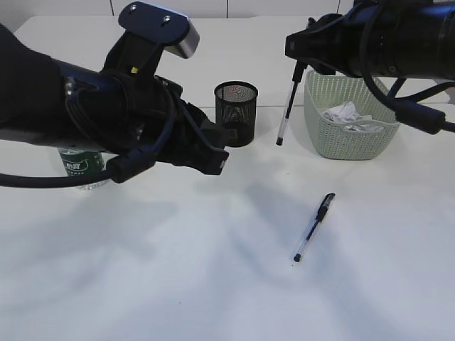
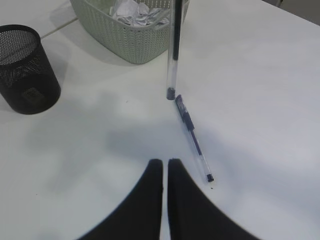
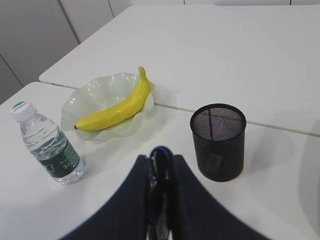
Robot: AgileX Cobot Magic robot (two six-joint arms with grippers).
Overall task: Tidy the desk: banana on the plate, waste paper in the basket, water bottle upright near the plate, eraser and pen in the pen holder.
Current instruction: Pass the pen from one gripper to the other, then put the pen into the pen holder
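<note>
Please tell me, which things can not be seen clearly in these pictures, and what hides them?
- Plate and banana: hidden in the exterior view behind the left arm.
- Water bottle: exterior view, mostly covered by the same arm.
- Inside of the pen holder: mesh too dark to tell what lies at its bottom.
- Held pen: its top is covered by the right gripper.

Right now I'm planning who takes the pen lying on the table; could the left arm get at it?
Probably yes: the left gripper, shut and empty, hovers high up, well away from the pen, with only bare table between them; it must open first.
</note>
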